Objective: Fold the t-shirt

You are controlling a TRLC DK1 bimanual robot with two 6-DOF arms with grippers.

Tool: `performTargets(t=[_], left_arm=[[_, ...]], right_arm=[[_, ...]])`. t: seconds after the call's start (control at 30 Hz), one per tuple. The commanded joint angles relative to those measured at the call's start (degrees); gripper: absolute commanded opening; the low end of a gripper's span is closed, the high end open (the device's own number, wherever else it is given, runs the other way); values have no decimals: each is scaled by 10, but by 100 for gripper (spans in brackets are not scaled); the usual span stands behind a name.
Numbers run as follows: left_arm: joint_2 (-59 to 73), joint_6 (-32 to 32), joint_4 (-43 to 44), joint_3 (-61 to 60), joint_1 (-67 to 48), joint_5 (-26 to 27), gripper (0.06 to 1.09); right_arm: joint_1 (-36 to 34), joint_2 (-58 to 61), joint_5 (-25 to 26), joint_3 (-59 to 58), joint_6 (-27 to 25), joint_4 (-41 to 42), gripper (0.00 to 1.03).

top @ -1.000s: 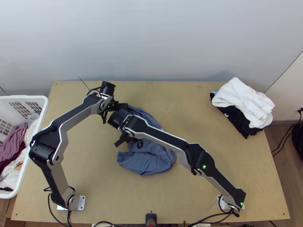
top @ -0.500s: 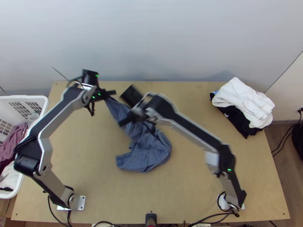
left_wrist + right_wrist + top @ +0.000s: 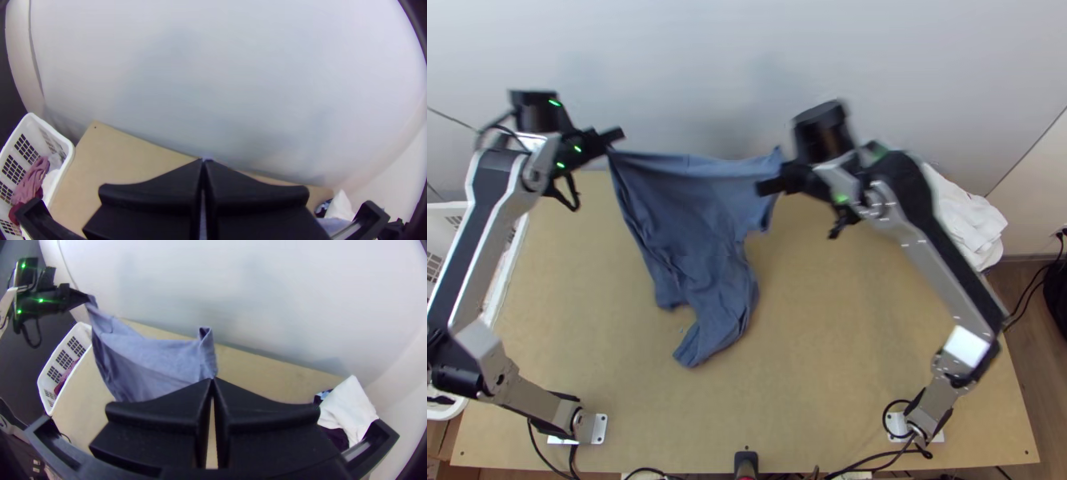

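I see the light wooden table [image 3: 827, 360] standing before a plain pale wall [image 3: 747, 64], with brown floor [image 3: 1019, 352] at right. At left is a white plastic basket [image 3: 66, 155] with clothes; at far right lies a white cloth [image 3: 971, 220] on dark ones. My left gripper [image 3: 617, 136] and right gripper [image 3: 766, 188] clench the blue fabric t-shirt [image 3: 699, 212], stretched between them above the table's far side, its lower part hanging nearer.
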Motion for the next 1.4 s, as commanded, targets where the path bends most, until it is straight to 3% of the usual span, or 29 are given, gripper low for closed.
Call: performTargets(t=[0.0, 0.1, 0.2, 0.47, 0.73, 0.87, 1.03, 1.2, 1.37], left_arm=[[-39, 9, -20, 103, 8, -8, 10], [-55, 23, -20, 142, 1, -18, 10], [-74, 72, -10, 171, -30, -69, 10], [-150, 191, 84, 180, -109, -146, 10], [-212, 274, 168, 183, -174, -177, 10], [-227, 290, 132, 178, -220, -185, 10], [-230, 239, 133, 93, -206, -193, 10], [-182, 224, 255, -5, -148, -179, 10], [-68, 226, 370, -14, -123, -173, 10]], right_arm=[[-58, -72, 43, -2, -21, 17, 3], [-62, -98, 66, -3, -32, 32, 3], [-55, -121, 101, -4, -59, 56, 3], [-4, -176, 227, -10, -197, 176, 3], [49, -195, 297, -25, -292, 263, 3], [61, -200, 307, -25, -295, 266, 3], [54, -206, 325, -55, -267, 263, 3], [46, -199, 325, -80, -255, 261, 3], [12, -192, 308, -145, -230, 261, 3]])
